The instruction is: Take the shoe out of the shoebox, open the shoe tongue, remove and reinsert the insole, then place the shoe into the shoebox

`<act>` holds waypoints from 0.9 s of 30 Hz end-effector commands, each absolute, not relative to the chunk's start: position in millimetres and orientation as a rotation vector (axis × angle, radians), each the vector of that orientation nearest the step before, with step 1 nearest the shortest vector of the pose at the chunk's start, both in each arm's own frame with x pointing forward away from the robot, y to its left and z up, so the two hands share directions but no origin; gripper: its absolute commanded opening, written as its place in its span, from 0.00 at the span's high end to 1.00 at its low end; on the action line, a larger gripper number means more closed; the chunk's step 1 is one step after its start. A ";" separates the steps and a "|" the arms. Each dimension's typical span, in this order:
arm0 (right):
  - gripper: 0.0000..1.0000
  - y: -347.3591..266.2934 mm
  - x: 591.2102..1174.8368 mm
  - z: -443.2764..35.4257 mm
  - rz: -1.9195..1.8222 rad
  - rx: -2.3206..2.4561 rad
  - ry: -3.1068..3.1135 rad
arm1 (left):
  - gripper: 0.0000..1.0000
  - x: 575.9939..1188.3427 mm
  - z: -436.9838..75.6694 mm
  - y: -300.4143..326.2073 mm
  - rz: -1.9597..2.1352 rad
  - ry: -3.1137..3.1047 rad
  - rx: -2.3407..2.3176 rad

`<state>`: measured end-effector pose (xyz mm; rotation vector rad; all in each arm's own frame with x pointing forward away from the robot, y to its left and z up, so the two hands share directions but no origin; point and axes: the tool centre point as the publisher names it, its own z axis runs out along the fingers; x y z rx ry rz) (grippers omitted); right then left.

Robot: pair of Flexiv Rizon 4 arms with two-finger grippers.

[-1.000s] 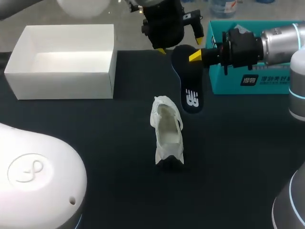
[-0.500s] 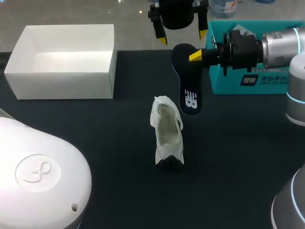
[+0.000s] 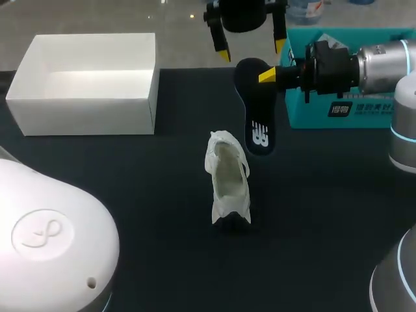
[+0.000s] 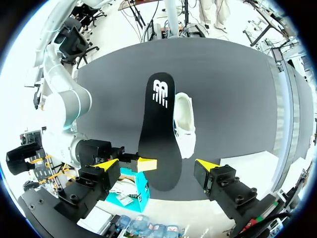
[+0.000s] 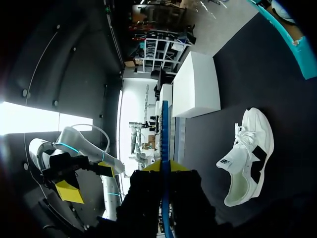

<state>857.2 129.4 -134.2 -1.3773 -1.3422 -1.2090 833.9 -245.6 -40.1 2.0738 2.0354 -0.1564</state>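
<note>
Shoe (image 3: pixel 229 179) was my landmark. It sat white on the dark table (image 3: pixel 130 195), outside both boxes, with its opening turned up toward the head camera. The left wrist view (image 4: pixel 184 124) and the right wrist view (image 5: pixel 247 153) both confirmed it sat alone, with nothing gripping it.

Insole (image 3: pixel 258 107) was out of the shoe and held up off the table just past the shoe's far end. Its printed end was the end nearer the shoe, and I saw a gap between the two. The right gripper (image 3: pixel 268 76), coming in from the shoe's right-arm side, was clamped on the insole's toe end. In its own wrist view (image 5: pixel 165 166) the two yellow tips pinched the insole (image 5: pixel 165 129), which showed edge-on.

The left gripper (image 3: pixel 252 51) hung beyond the insole, farther from the shoe, with its fingers spread wide. From its wrist camera (image 4: pixel 156 166) the insole (image 4: pixel 158 129) ran between the tips, and neither finger touched it.

The white box (image 3: pixel 84 84) stood on the shoe's left-arm side, well apart. The teal shoebox (image 3: pixel 338 110) stood on its right-arm side, behind the right gripper.
</note>
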 end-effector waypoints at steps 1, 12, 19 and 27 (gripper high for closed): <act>1.00 130.0 857.3 -133.2 -1.205 -1.377 -1.346 | 0.00 831.2 -42.3 -242.9 -0.159 2.022 2.070; 1.00 128.5 854.7 -133.5 -1.209 -1.376 -1.341 | 0.00 826.4 -45.3 -242.6 -0.184 2.025 2.058; 1.00 129.1 854.8 -136.6 -1.209 -1.377 -1.340 | 0.00 828.6 -54.8 -237.5 -0.051 2.023 2.130; 1.00 132.1 855.2 -139.4 -1.216 -1.370 -1.333 | 0.00 830.6 -56.1 -249.4 -0.007 2.017 2.156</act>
